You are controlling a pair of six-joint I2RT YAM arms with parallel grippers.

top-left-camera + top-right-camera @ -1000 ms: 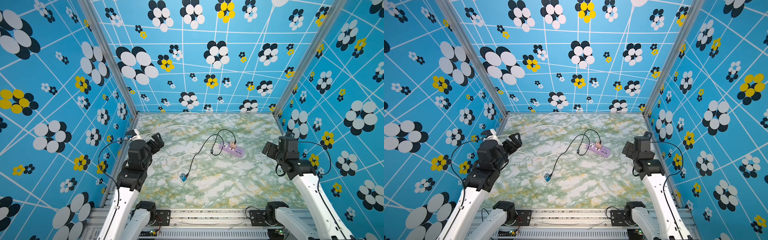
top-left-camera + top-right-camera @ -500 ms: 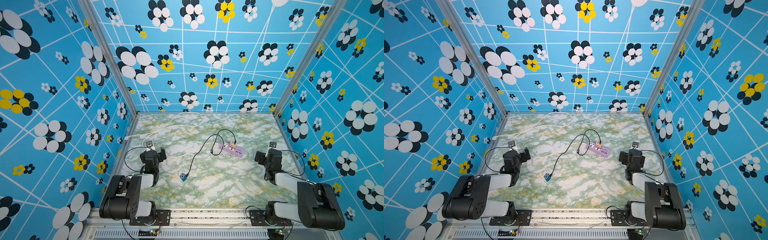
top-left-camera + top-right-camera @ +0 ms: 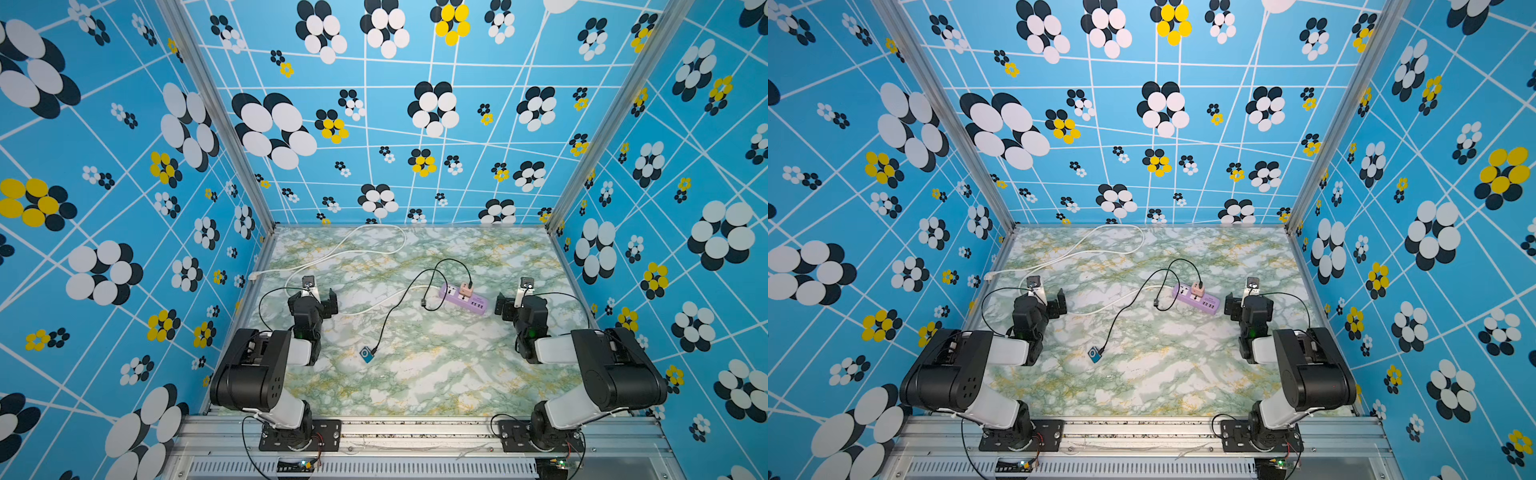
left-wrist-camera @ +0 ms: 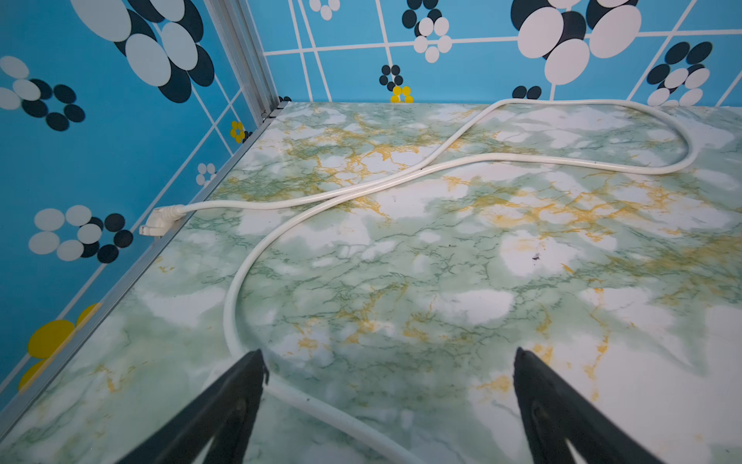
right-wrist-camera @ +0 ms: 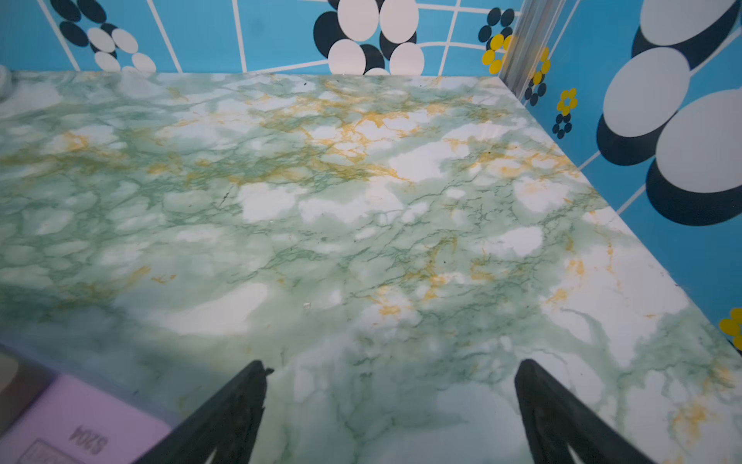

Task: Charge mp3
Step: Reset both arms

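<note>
The mp3 (image 3: 366, 354) (image 3: 1094, 353) lies flat on the marble table (image 3: 436, 374), small and blue with a pale ring on its face. A black cable (image 3: 390, 316) reaches its edge and runs back toward the pink charger (image 3: 465, 289) on the lilac power strip (image 3: 463, 300) (image 5: 80, 422). My left gripper (image 3: 316, 297) (image 4: 388, 353) stands open low at the table's left side, holding nothing, with the strip's white cord (image 4: 281, 393) lying under it. At the right side my right gripper (image 3: 513, 303) (image 5: 392, 362) is open over bare marble beside the strip's end.
The white cord (image 3: 365, 249) loops across the back of the table to a white plug (image 3: 254, 275) (image 4: 160, 219) at the left edge. Blue flowered walls close in three sides. Both arms sit folded low near the front rail (image 3: 415, 428).
Both arms have folded down from a raised pose and now rest low by the table's sides. Both grippers stayed open. The mp3, cable and strip have not moved.
</note>
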